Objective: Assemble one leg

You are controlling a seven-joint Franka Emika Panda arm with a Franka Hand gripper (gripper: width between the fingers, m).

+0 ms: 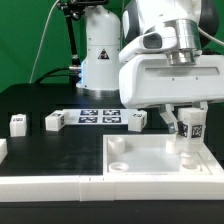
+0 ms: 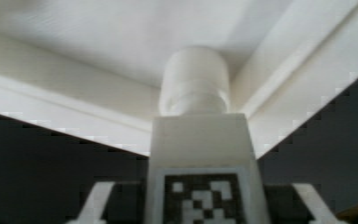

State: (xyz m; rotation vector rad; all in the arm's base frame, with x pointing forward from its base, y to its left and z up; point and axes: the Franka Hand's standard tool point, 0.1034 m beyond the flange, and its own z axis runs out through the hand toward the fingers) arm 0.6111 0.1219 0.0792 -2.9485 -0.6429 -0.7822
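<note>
My gripper (image 1: 188, 124) is shut on a leg (image 1: 191, 131), a small white block with a black-and-white tag. I hold it upright, with its round lower end on or just above the corner of the large white panel (image 1: 150, 158) at the exterior view's right. In the wrist view the leg (image 2: 201, 105) runs from between my fingers (image 2: 108, 196) to the panel's corner (image 2: 87, 60), just inside the raised rim. My gripper (image 2: 202, 205) grips it at the tagged end. Whether the tip sits in a corner hole is hidden.
Three more loose legs lie on the black table: two at the exterior view's left (image 1: 17, 122) (image 1: 54, 121) and one next to the marker board (image 1: 137, 120). The marker board (image 1: 99, 117) lies behind the panel. A long white bar (image 1: 40, 186) lies along the front edge.
</note>
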